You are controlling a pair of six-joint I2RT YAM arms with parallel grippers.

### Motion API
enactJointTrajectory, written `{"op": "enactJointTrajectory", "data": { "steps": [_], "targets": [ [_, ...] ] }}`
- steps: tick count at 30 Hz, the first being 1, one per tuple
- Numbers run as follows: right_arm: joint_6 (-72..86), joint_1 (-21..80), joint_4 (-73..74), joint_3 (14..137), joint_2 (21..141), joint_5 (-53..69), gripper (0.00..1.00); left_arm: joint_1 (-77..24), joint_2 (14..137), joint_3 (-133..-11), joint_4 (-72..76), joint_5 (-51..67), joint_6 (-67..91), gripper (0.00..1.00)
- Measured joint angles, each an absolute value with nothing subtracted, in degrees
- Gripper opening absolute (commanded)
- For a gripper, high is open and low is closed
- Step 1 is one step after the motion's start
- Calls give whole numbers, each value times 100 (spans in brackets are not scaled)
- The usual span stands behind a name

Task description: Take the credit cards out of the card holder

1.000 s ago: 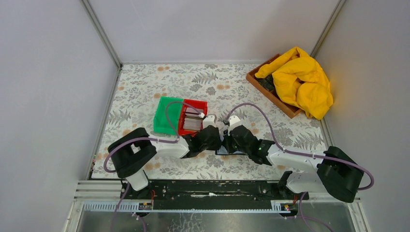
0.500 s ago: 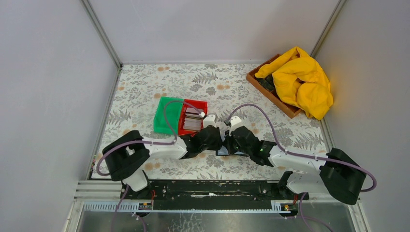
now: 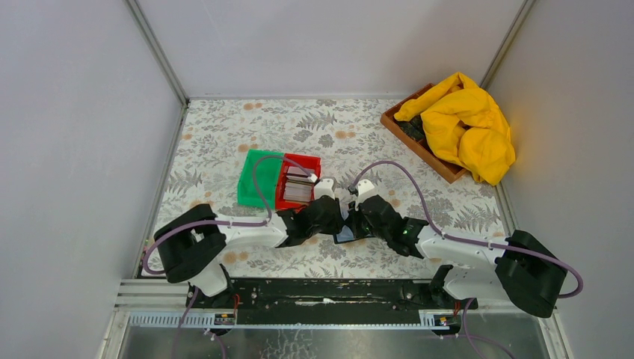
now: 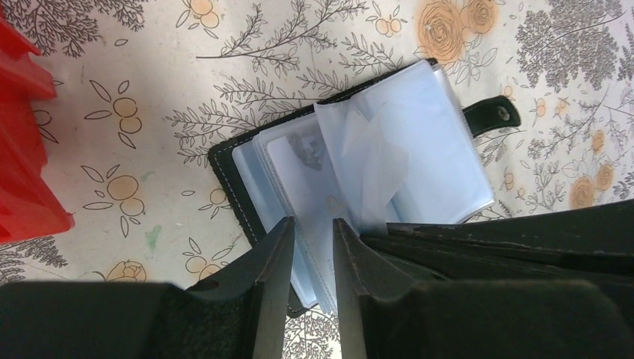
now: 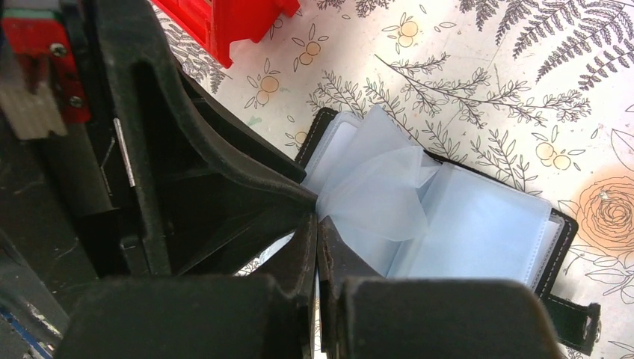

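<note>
Left wrist: left hand [image 4: 312,223] slightly parted astride card holder [image 4: 226,173] near edge; right hand [image 5: 317,219] pinching sleeve [image 5: 374,194]; red bin [image 4: 22,172] near.

Card holder [image 4: 228,179] edge hidden; card [image 4: 295,153] print prob. unreadable.

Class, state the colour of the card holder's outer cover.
The card holder is black outside; clearest in left wrist view.

Open black card holder [image 4: 419,142], card [image 4: 297,161] inside
</note>
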State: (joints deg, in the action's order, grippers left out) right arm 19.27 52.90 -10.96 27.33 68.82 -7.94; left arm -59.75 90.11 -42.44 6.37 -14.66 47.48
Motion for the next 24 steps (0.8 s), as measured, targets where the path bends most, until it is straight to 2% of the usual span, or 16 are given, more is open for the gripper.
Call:
{"op": "enactJointTrajectory", "data": {
  "steps": [2, 6, 9, 12, 20, 24],
  "targets": [
    [1929, 5286, -1096, 2729, 6882, -794, 0, -5977, 9045, -4244, 617, -1461, 4746, 35],
    [1927, 5286, -1100, 2711, 6882, -790, 0, -5988, 9037, -4244, 574, -1472, 4722, 52],
    [1929, 5282, -1100, 2705, 6871, -790, 0, -5994, 8930, -4202, 429, -1544, 4676, 59],
    [1929, 5273, -1100, 2698, 6866, -790, 0, -5996, 8746, -4163, 292, -1566, 4665, 59],
    [1933, 5260, -1105, 2670, 6807, -781, 0, -6001, 8849, -4233, 301, -1500, 4659, 41],
    [1935, 5260, -1131, 2637, 6716, -764, 0, -6005, 9225, -4421, 294, -1424, 4654, 39]
  ]
}}
